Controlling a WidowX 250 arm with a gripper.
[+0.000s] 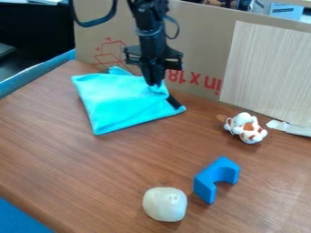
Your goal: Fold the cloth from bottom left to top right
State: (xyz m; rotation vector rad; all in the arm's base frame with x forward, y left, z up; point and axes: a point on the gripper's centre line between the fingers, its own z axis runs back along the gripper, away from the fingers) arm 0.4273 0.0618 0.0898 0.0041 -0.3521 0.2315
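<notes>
The black gripper (155, 83) hangs down at the upper middle of the camera view, over the upper right part of the turquoise cloth (118, 102). Its fingers are together, shut on a bunched bit of the cloth that rises around their tips. The cloth lies on the table's back left part, folded over itself into a rough four-sided shape. One corner points down toward the front, another to the right. Small peaks stick up along its back edge, and wrinkles run near the gripper. A black strip shows beside the cloth, just right of the gripper.
Cardboard (197, 50) stands upright behind the cloth, with a pale wood-grain panel (267, 73) at right. A white and brown toy (246, 128) lies right of the cloth. Nearer the front are a blue arch block (213, 176) and a whitish rounded object (164, 204).
</notes>
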